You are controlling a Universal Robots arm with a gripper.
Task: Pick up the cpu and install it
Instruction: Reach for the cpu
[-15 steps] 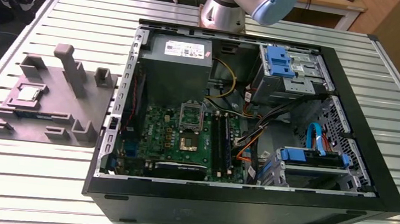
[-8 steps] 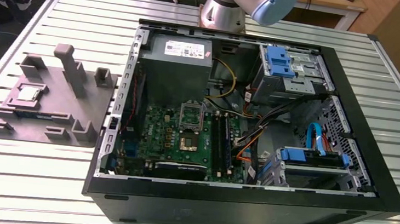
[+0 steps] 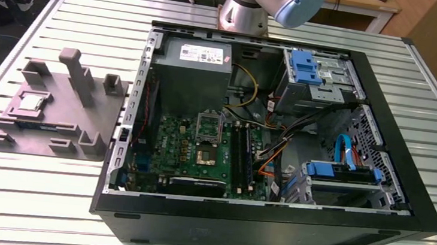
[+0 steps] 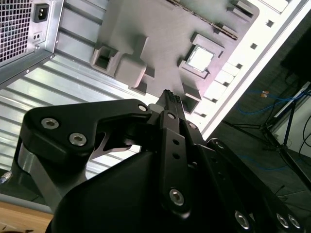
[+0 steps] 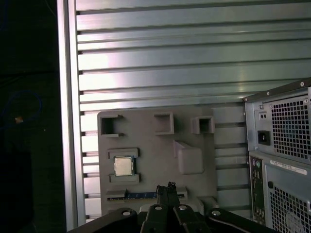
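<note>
Exterior view, cpu (image 3: 30, 102): flat in a recess of the grey tray (image 3: 56, 137), outside the open computer case (image 3: 404, 194).
Exterior view, socket (image 3: 205, 155): bare.
Exterior view, arm (image 3: 250, 8): raised behind the case.
Second wrist view, gripper (image 4: 170, 97): jaws pressed together, nothing between them; cpu (image 4: 200, 58) beyond the tips, well apart.
First wrist view, cpu (image 5: 124, 166): ahead of the jaws, off to one side.
Step, by judgement: approach. Best with jaws parted, centred over the chip, square to its edges, light on the rim.
</note>
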